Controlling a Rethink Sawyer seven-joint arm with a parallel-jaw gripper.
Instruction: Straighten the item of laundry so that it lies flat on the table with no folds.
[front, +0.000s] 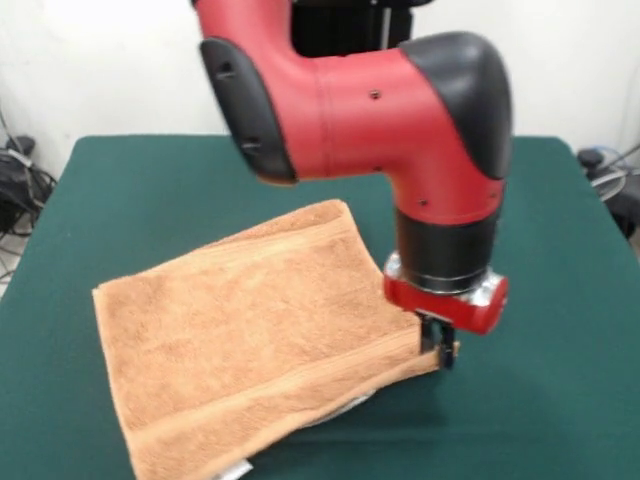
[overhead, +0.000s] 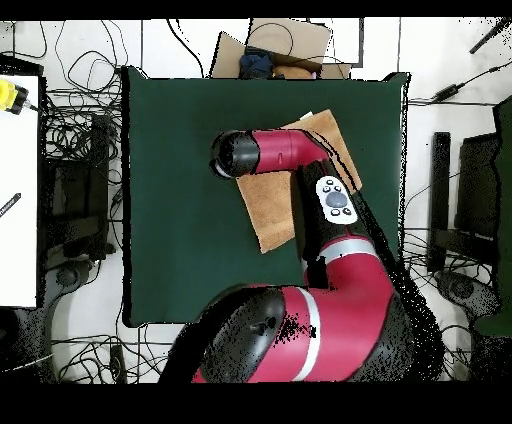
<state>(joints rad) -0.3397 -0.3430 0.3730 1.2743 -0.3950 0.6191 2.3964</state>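
Observation:
The item of laundry (front: 250, 330), an orange-tan terry towel with a woven band along its near edge, lies spread across the middle of the dark green table (front: 560, 250). My gripper (front: 440, 352) is down at the towel's near right corner and looks shut on it. That corner and the near edge are raised a little, with shadow beneath. A small white tag (front: 235, 470) shows at the near left corner. In the overhead view the towel (overhead: 272, 215) lies partly under my arm on the table (overhead: 170, 200), and the arm's wrist hides the gripper.
A cardboard box (overhead: 275, 50) sits just past the table's top edge in the overhead view. Cables (overhead: 80, 110) lie on the floor around the table, and a white surface (overhead: 18, 200) stands at the left. The red arm (front: 380, 110) hangs over the towel's right side.

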